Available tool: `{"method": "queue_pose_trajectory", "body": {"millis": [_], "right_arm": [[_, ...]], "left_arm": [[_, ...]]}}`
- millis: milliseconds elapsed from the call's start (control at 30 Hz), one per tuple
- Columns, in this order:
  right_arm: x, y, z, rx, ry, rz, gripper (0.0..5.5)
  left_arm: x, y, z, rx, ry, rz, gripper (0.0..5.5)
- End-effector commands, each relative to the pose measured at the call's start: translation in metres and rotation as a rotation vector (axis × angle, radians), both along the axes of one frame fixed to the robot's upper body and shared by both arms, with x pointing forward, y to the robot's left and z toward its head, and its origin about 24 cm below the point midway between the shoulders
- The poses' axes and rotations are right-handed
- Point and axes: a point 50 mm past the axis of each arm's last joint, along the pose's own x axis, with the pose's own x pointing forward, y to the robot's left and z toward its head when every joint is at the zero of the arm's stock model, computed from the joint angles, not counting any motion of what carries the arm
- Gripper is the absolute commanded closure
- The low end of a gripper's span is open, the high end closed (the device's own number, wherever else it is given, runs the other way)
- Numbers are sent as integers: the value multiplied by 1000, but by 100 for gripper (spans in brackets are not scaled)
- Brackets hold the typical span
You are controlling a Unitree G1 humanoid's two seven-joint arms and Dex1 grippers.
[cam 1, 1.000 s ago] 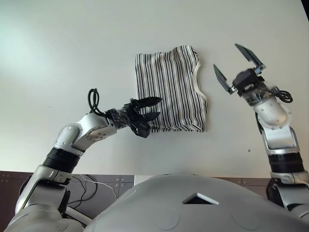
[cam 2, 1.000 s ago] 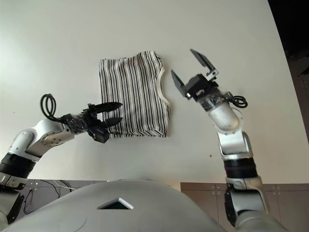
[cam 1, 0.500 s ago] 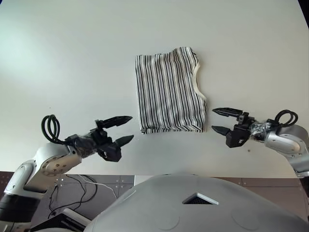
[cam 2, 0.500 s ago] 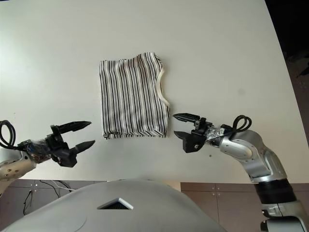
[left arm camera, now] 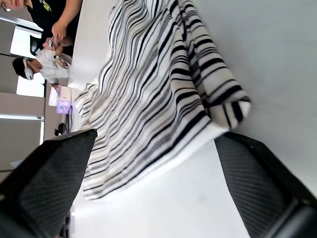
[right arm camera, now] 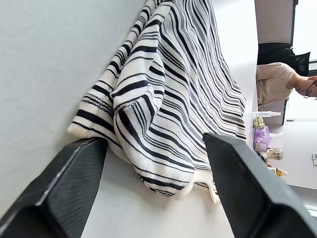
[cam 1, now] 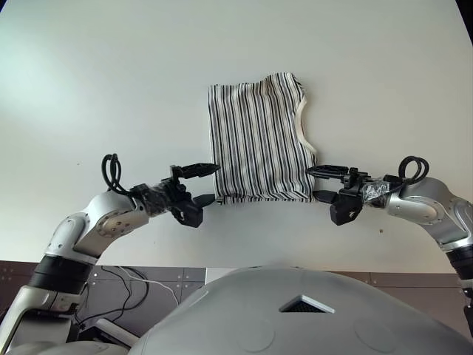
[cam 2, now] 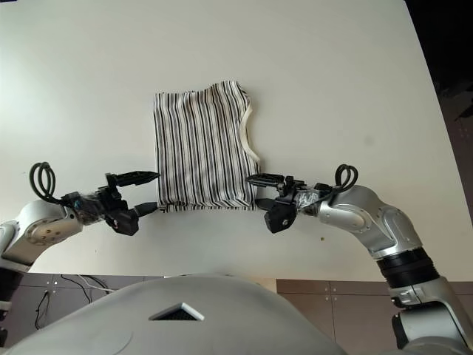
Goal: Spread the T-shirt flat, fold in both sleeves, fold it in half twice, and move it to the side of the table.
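T-shirt [cam 1: 259,140]: lying folded on the white table [cam 1: 111,74], its near edge sitting between the two grippers.
Left gripper [cam 1: 214,183]: sitting at the near left corner, jaws standing wide, straddling the cloth.
Right gripper [cam 1: 312,183]: sitting at the near right corner, jaws likewise spreading wide.
Long axis: running near to far, stripes following it.
Collar [cam 1: 304,126]: facing the robot's right, lying toward the far end.

The folded T-shirt [cam 1: 259,140] lies mid-worktop [cam 1: 111,74]. The left gripper [cam 1: 214,183] sits at its near left corner, the right gripper [cam 1: 312,183] at its near right corner, each corner between parted fingers.
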Motion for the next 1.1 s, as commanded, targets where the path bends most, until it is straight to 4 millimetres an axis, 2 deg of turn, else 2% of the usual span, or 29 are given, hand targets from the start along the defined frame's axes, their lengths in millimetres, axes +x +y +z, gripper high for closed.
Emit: {"method": "queue_pose_trajectory", "body": {"millis": [33, 100, 167, 300, 467, 700, 900, 1100], "right_arm": [[-7, -1, -12, -64, 64, 23, 200], [-10, -4, -9, -63, 82, 18, 200], [-13, -7, -6, -61, 107, 9, 200], [-16, 2, -14, -33, 157, 22, 200], [-3, 9, -26, -2, 130, -14, 200], [-1, 3, -32, -4, 144, -45, 200], [0, -15, -24, -23, 142, -89, 200], [-4, -11, -26, -18, 145, -54, 327]], "left_arm": [[-13, 3, -29, 140, 121, -51, 115], [-16, 7, -31, 161, 150, -64, 115], [-22, 7, -33, 154, 189, -86, 154], [-24, 4, -36, 140, 215, -112, 217], [-24, 7, -39, 152, 228, -117, 296], [-25, 8, -46, 155, 258, -132, 442], [-26, 14, -51, 172, 281, -120, 506], [-24, 14, -51, 165, 280, -120, 530]]}}
